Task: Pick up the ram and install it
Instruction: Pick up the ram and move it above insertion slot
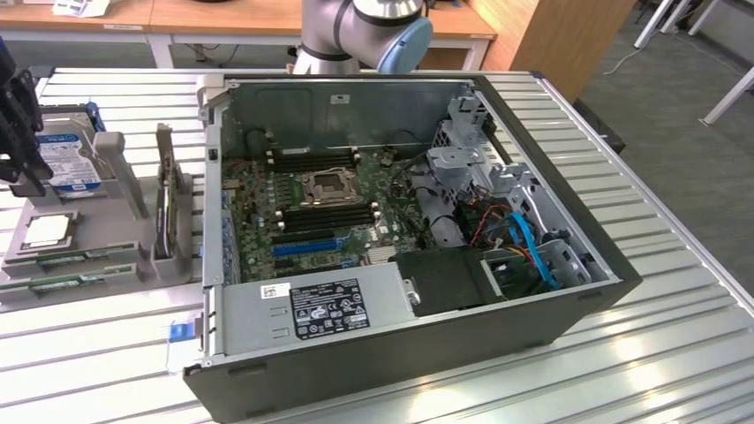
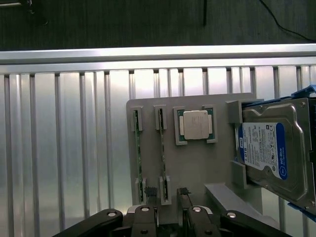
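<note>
Two ram sticks stand on edge in a grey holder (image 2: 197,168): one ram stick (image 2: 138,155) and a second ram stick (image 2: 161,155), thin green boards side by side. In the exterior view the ram sticks (image 1: 53,261) lie along the holder's near side. My gripper (image 2: 168,197) hangs over the holder near one end of the sticks, open, with nothing between its fingers (image 2: 185,197). The gripper (image 1: 21,159) is dark at the exterior view's far left. Black memory slots (image 1: 324,216) sit on the motherboard inside the open case (image 1: 412,353).
The holder also carries a CPU (image 2: 196,124) and a blue-labelled hard drive (image 2: 269,153). A tall card (image 1: 171,208) stands in the holder, on the side towards the case. A blue slot (image 1: 309,246) lies near the memory slots. The arm's base (image 1: 353,35) stands behind the case on the slatted metal table (image 1: 659,353).
</note>
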You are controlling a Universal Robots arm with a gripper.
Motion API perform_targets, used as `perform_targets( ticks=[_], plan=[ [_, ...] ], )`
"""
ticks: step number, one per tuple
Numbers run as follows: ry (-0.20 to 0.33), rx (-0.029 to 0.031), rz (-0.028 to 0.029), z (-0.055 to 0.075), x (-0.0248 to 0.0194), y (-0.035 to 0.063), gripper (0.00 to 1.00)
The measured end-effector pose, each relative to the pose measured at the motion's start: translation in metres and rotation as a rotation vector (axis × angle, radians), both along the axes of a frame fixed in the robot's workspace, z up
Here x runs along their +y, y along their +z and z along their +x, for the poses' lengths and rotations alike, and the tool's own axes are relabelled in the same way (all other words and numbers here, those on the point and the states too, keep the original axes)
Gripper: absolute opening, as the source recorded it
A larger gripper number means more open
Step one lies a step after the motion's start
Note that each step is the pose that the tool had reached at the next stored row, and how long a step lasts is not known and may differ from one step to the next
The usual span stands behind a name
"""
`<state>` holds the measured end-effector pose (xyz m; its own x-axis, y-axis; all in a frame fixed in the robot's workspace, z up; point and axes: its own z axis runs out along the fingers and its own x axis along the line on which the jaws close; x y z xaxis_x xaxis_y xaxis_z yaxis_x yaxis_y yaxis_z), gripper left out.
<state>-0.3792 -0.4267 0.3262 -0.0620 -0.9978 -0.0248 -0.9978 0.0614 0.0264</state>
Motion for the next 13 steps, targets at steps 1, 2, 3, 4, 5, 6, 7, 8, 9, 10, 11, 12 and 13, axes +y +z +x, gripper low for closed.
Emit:
perform_targets(
  ticks=[1,2,3,4,5,6,7,8,9,10,11,12,13],
  plan=[
    [0.0,-0.0001,0.0,0.0,0.0,-0.0007,0.3],
    [0.0,0.0,0.0,0.0,-0.0001,-0.0014,0.3],
    [0.0,0.0001,-0.0001,0.0,-0.0001,-0.002,0.3],
    [0.0,0.0001,0.0,0.0,-0.0003,-0.0027,0.3],
    [0.0,0.0,0.0,0.0,-0.0004,-0.0035,0.3],
    [0.0,0.0,0.0,0.0,-0.0004,-0.0043,0.3],
    [0.0,0.0,0.0,0.0,-0.0005,-0.0052,0.3],
    [0.0,0.0001,0.0,0.0,-0.0005,-0.0061,0.3],
    [0.0,0.0001,0.0,0.0,-0.0005,-0.007,0.3],
    [0.0,0.0001,0.0,0.0,-0.0005,-0.008,0.3],
    [0.0,0.0,0.0,0.0,-0.0006,-0.009,0.3],
    [0.0,0.0001,0.0,0.0,-0.0006,-0.0099,0.3],
    [0.0,0.0001,0.0,0.0,-0.0006,-0.0109,0.3]
  ],
)
